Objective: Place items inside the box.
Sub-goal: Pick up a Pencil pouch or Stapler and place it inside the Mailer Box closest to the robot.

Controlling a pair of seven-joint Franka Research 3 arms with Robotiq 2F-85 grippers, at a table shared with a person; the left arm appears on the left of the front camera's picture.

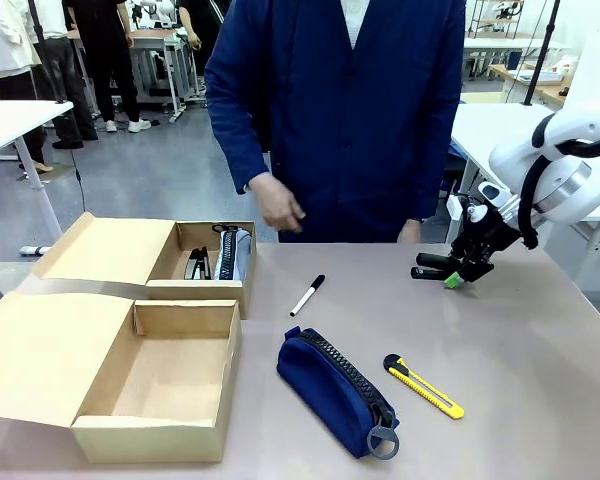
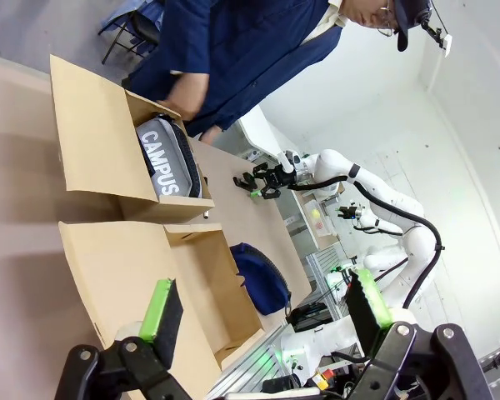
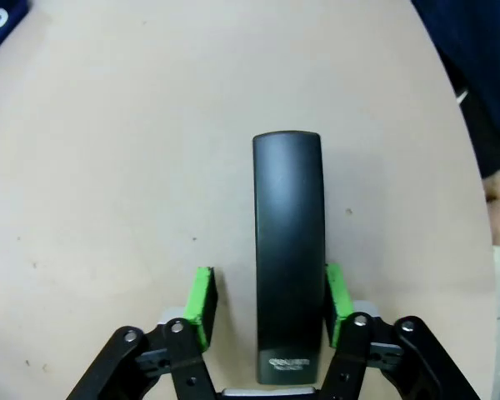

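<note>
Jaws apart around glossy black stapler [image 3: 288,217], sitting off-centre in right gripper [image 3: 267,296], so could twist or skid sideways on closing, tbh. Left gripper [image 2: 263,298] wide apart too.

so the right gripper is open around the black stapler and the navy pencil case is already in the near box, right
Not quite: the navy pencil case lies on the table beside the near box, not in it, as the front view shows. The rest holds: the right gripper is open around the black stapler.
</note>
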